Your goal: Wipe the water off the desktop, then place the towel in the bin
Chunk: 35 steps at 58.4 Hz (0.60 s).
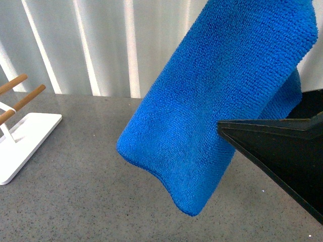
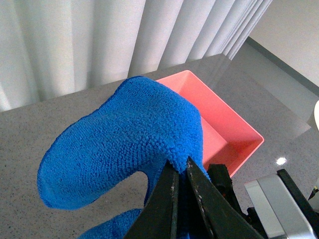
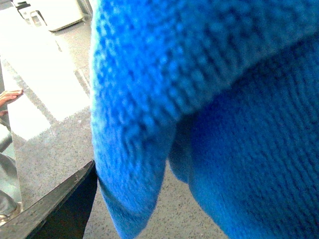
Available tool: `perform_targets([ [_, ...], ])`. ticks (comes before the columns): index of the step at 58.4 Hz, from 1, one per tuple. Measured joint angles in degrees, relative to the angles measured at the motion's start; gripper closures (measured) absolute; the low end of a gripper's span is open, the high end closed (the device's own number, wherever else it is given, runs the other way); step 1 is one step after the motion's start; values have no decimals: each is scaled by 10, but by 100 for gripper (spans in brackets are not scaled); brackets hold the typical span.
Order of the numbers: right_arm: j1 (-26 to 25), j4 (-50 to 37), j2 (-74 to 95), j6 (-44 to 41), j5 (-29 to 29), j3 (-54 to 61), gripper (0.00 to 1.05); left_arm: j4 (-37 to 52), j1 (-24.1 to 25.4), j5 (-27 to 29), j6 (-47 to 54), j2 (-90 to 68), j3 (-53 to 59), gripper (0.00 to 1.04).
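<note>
The left end effector [image 2: 180,167] is pinching the towel [image 2: 114,144], holding it above the table [image 2: 30,129] for dropping into the bin [image 2: 224,124].

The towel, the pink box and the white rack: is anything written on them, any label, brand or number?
No readable text anywhere.
The towel is plain blue, the bin plain pink, the rack bare white.
A pale device at the right wrist view's edge is too blurred to read.
</note>
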State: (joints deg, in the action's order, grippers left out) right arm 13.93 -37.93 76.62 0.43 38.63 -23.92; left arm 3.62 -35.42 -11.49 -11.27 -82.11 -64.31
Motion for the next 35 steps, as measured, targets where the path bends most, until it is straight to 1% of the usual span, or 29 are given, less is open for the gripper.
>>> perform_targets([
  [6,9,-9,3,2,-9,-7,22,-2,0,0,0,0,0,101],
  [13,6,-33,1,16,-10,-7,47,-3,0,2,-2,1,0,101],
  [15,3,-34,0,17,-10,-7,51,-3,0,3,-2,1,0,101],
  [23,-12,-43,-3,33,-9,-10,72,-3,0,3,-5,2,0,101],
  [25,-15,-43,-4,35,-10,-10,76,-3,0,4,-5,3,0,101],
  [30,-23,-45,-8,40,-10,-14,90,-3,0,3,-7,5,0,101],
  [35,-29,-46,-11,42,-10,-15,98,-3,0,3,-7,7,0,101],
])
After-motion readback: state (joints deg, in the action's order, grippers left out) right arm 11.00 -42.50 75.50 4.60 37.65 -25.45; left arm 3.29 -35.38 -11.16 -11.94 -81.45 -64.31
